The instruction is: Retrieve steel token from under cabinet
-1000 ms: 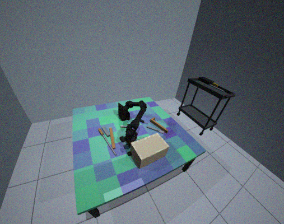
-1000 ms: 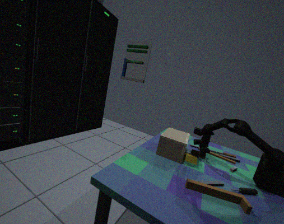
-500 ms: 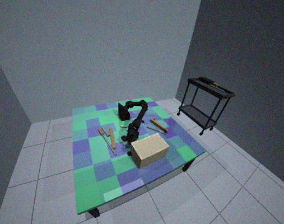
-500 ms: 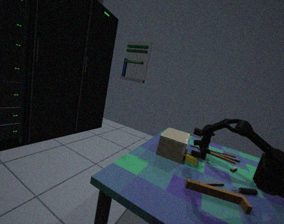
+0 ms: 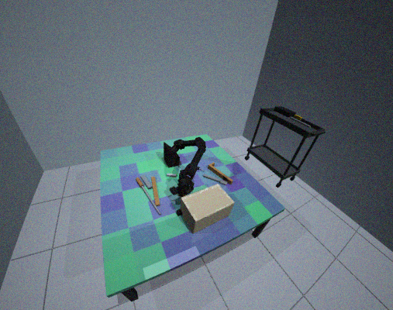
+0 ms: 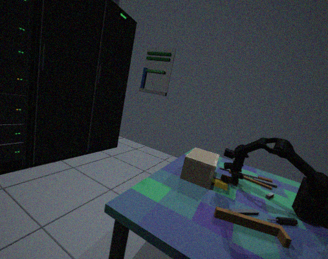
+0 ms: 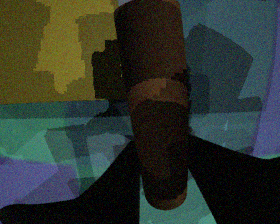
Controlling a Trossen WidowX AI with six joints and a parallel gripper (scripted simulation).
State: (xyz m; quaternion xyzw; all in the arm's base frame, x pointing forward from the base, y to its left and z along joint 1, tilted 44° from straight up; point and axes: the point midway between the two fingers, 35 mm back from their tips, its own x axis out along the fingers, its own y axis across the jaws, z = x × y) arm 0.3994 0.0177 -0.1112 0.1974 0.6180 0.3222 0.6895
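The beige cabinet (image 5: 207, 207) (image 6: 200, 166) stands on the checkered table (image 5: 122, 252) (image 6: 173, 220). The yellow marked area (image 6: 222, 184) (image 7: 51, 36) lies on the table right in front of it. My gripper (image 5: 179, 191) (image 6: 232, 179) (image 7: 157, 142) hangs low over the table just in front of the cabinet, beside the marked area. It is shut on a thick brown-handled tool (image 7: 151, 43) that points down toward the table. The steel token is not visible in any view.
An orange L-shaped piece (image 5: 219, 172) (image 6: 250, 223), a grey rod (image 5: 215, 179) and a dark screwdriver (image 6: 283, 221) lie right of the arm. An orange stick (image 5: 156, 191), a thin grey rod (image 5: 149, 198) and a grey block (image 5: 146, 180) lie to its left. A black cart (image 5: 288, 143) stands on the floor.
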